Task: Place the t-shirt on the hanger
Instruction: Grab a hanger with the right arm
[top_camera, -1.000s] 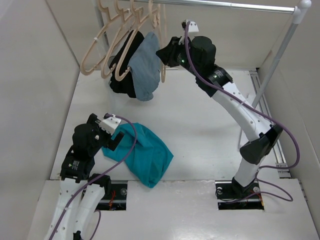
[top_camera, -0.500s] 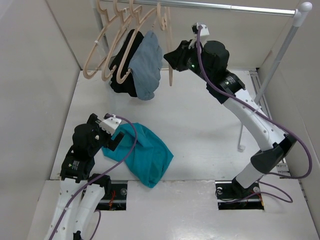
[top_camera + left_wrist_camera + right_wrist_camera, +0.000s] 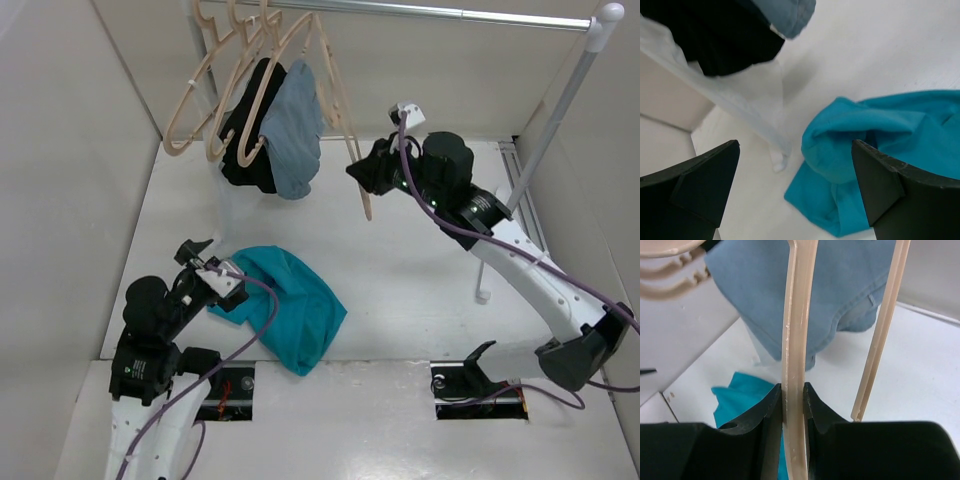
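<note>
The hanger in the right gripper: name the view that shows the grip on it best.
Right wrist view: the right gripper clamps the hanger in close-up, fingers on both sides. Top external shows the whole hanger slanting below the rail, but the grip is small. Left wrist misses it.

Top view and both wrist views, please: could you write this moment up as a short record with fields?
right gripper: shut on hanger
left gripper: open, over edge of t-shirt, holding nothing
t-shirt: crumpled on table, on no hanger
hanger: slanting, top end up by rail; whether hooked, cannot tell
also at rail: grey-blue garment, black garment, spare hangers
</note>
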`<state>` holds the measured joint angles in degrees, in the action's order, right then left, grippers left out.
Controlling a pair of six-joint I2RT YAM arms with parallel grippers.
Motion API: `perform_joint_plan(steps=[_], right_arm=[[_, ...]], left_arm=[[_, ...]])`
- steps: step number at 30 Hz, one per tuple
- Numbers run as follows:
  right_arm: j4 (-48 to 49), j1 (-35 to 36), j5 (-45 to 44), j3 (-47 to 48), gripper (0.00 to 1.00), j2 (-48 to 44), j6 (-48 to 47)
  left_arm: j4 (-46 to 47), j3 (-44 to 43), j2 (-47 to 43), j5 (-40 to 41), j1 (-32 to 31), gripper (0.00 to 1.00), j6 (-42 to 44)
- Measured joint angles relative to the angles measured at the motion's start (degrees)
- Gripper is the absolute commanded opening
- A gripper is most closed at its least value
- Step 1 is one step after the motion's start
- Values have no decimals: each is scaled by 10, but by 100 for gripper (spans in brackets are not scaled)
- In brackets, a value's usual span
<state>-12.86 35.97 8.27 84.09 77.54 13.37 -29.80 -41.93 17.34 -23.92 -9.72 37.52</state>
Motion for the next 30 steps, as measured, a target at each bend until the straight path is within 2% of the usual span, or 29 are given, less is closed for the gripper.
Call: perform_joint_plan(steps=[7, 13, 16, 19, 25, 30], right_arm=[[-19, -5, 45, -121, 0, -95, -23], [-72, -7, 136, -237, 0, -186, -59], [-119, -7, 174, -268, 0, -213, -78], [-160, -6, 201, -283, 0, -227, -90], [-223, -6, 231, -296, 0, -247, -95], [-248, -6, 269, -296, 0, -240, -102]], left_arm=[[35, -30, 23, -66, 1, 93, 16], [14, -134, 184, -148, 1, 93, 77], [5, -189, 269, -179, 1, 94, 117], [3, -203, 311, -186, -6, 96, 158], [-18, -228, 367, -176, -84, 96, 232], [-3, -217, 414, -146, -187, 99, 278]])
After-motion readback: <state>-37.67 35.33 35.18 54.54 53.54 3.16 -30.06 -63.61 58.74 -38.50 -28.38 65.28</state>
